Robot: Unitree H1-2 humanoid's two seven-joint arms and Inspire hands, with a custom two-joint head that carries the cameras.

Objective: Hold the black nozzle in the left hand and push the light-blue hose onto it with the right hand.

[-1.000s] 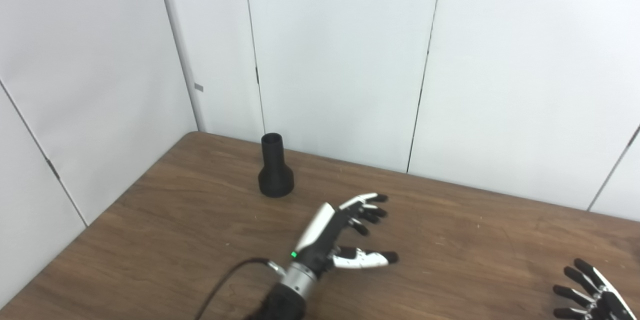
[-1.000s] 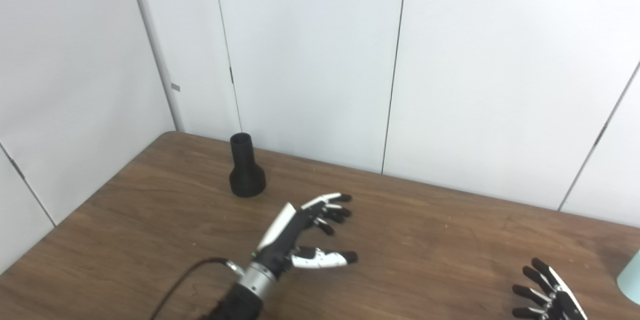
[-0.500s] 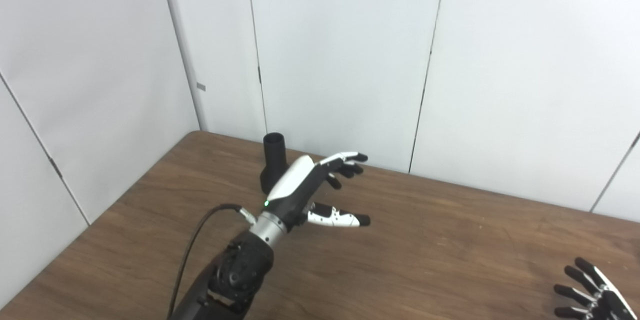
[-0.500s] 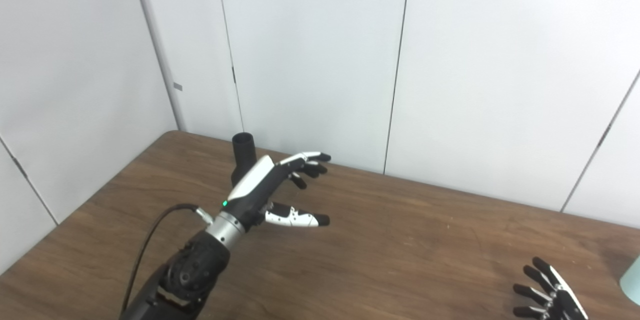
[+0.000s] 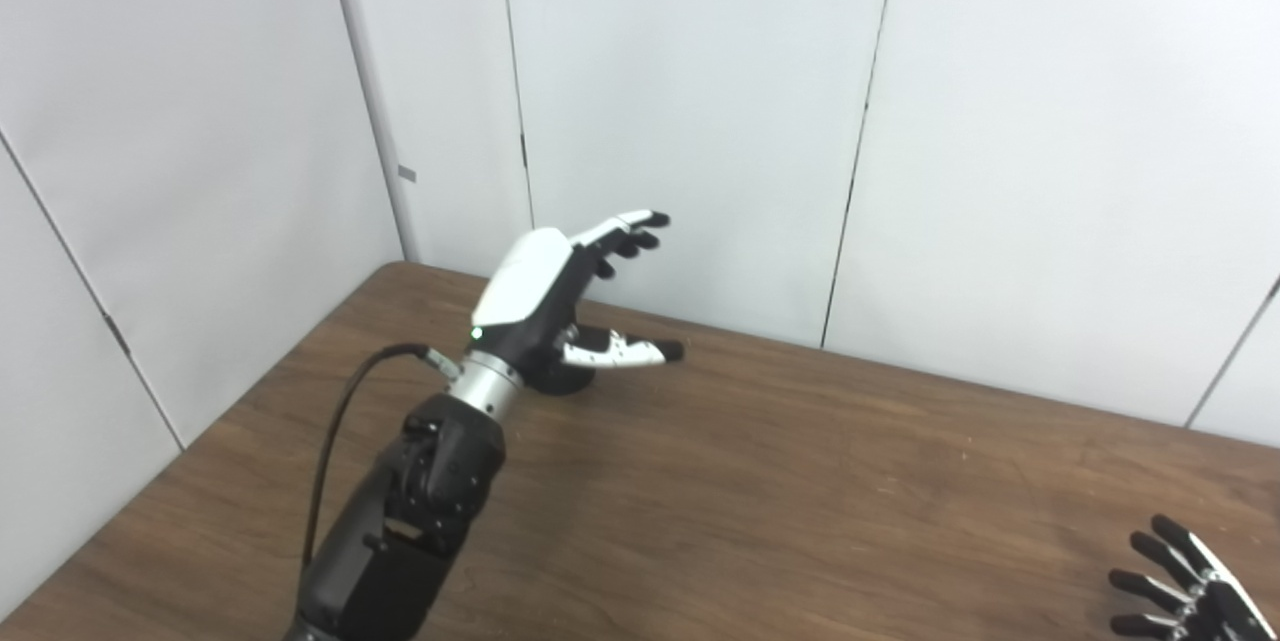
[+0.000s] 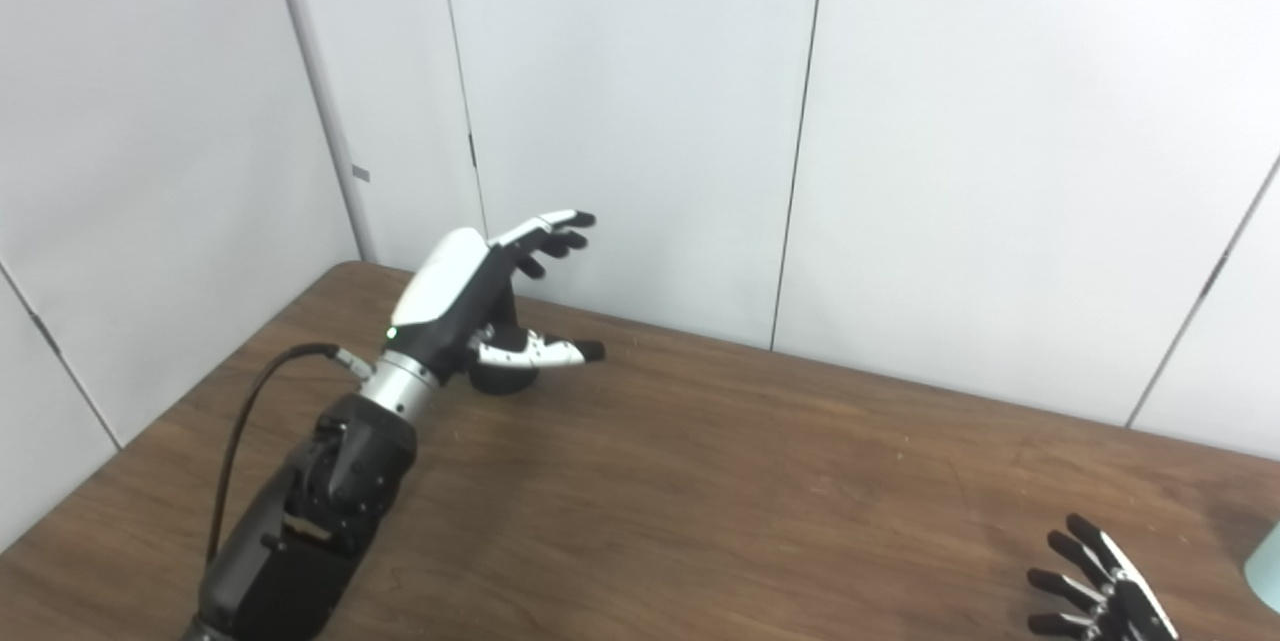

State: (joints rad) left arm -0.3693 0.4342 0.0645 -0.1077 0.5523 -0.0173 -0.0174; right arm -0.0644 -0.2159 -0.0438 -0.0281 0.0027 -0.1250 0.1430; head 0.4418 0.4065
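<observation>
A: White wall panels [image 5: 700, 101] stood behind, brown table [image 5: 760, 501] below. Left side?
B: Left hand [image 5: 545, 296] was raised with fingers spread, holding nothing; black nozzle [image 6: 500, 379] stood mostly hidden behind it, base showing.
A: Right?
B: Right hand [image 5: 1190, 596] at the bottom corner had fingers apart; light-blue hose [image 6: 1263, 566] sat at the edge.

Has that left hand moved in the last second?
Yes. The left hand has travelled away across the table to the black nozzle, fingers apart.
</observation>
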